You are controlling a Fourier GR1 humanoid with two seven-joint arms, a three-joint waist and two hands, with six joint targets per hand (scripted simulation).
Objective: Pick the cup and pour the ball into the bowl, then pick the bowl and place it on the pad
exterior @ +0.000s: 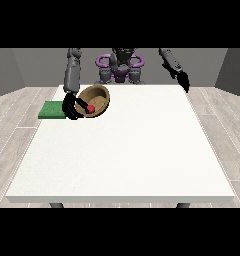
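Note:
A brown wooden bowl point(94, 100) is held tilted above the table, its opening turned towards the camera. A small red ball point(91, 108) lies inside it near the lower rim. The hand at the view's left point(72, 107) is curled round the bowl's left rim. A green pad point(53, 109) lies flat at the table's left edge, just left of that hand. The hand at the view's right point(184, 81) hangs above the table's far right corner and holds nothing. No cup shows in the view.
The large white table point(122, 155) stretches from the robot towards the camera. Its front edge runs near the view's bottom. Wooden floor surrounds it on both sides.

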